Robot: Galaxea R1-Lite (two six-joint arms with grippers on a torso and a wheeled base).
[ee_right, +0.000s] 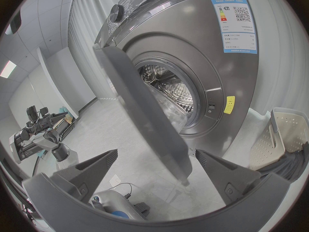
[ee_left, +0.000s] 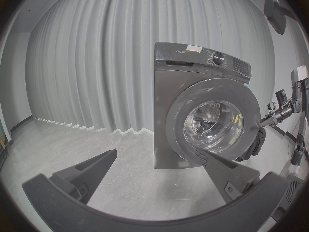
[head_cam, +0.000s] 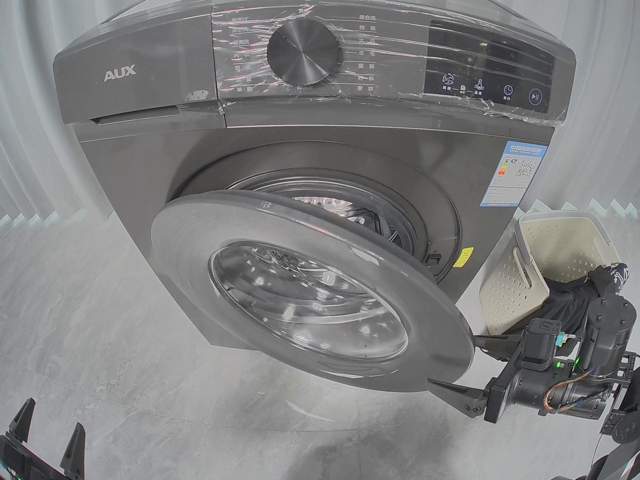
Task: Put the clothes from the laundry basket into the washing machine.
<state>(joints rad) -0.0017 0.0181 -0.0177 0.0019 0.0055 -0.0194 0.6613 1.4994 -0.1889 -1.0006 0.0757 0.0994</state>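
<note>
1. The washing machine [ee_right: 193,36] stands with its round door [ee_right: 138,103] swung open, baring the steel drum [ee_right: 170,87].
2. The right gripper [ee_right: 155,152] has its 2 jaws spread wide, with the door's free edge between them.
3. Beside the machine, a white laundry basket [ee_right: 267,142] holds dark clothes [ee_right: 289,165].
4. A yellow sticker [ee_right: 230,104] sits just beside the opening.

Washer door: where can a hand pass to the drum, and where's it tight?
Free: the gap between open door and machine front, on the basket side, reaching the drum; bare floor left of the machine. Crowded: the right hand straddles the door rim beside dark clothes.
</note>
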